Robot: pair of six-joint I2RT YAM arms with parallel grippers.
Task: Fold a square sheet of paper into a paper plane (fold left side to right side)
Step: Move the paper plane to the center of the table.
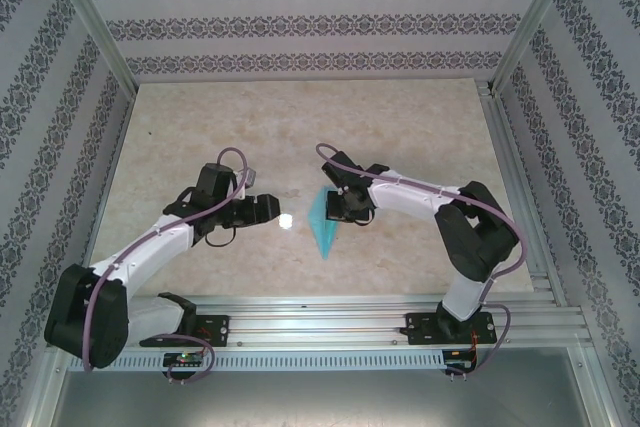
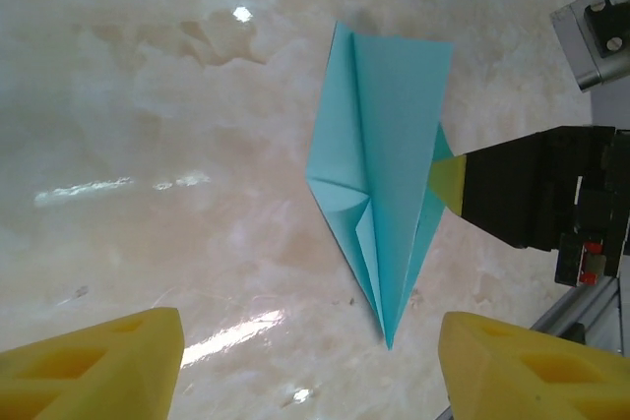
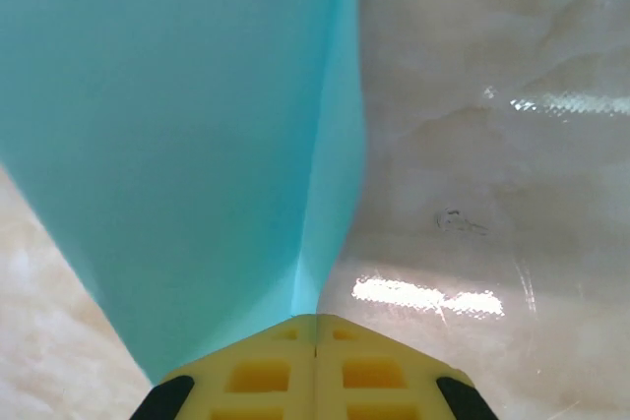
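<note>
The cyan paper plane [image 1: 323,227] is sitting near the middle of the table [image 1: 400,127], somewhat closer to the near edge, with its slim pointed tip aiming toward that edge and its centre crease showing in the left wrist view [image 2: 379,184]. The right gripper [image 1: 336,209] is reaching in from the right side and pinching the plane's right-hand flap, its yellow fingers pressing together on the paper [image 3: 197,145] in its own wrist view [image 3: 315,327]. The left gripper [image 1: 268,209] is hovering just left of the plane, apart from it, its yellow fingers [image 2: 108,366] standing wide and holding nothing.
</note>
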